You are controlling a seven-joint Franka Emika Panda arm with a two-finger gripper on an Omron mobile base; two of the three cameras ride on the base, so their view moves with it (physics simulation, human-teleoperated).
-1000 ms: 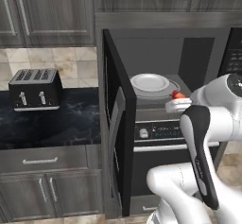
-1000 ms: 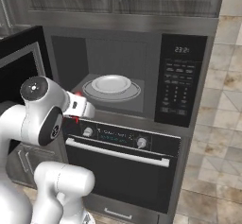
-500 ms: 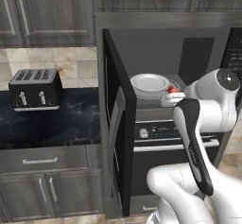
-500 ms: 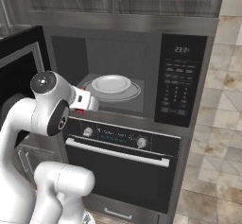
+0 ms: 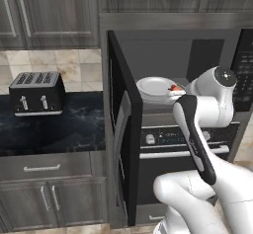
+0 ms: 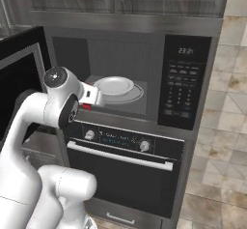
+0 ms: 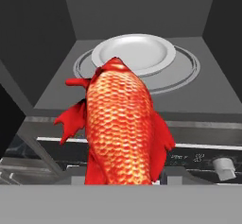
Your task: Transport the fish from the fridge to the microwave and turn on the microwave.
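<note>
The red-orange fish (image 7: 122, 128) in my grip looks scaly and faintly glossy, its fins a flatter, matt red. Beyond it, the round white plate (image 7: 133, 53) has a smooth, ceramic-like sheen, sitting on a ringed grey turntable (image 7: 182, 71) that looks like dull glass or metal. The black microwave (image 6: 185, 85) has a matt grey interior and a glossy dark door (image 5: 121, 129). Below it, the black oven (image 6: 125, 170) carries a brushed-metal-looking handle (image 6: 118, 155). On the left, the black toaster (image 5: 37, 93) gleams on a polished dark marble-like counter (image 5: 54, 129). The grey cabinets (image 5: 49, 13) show a matt wood grain.
</note>
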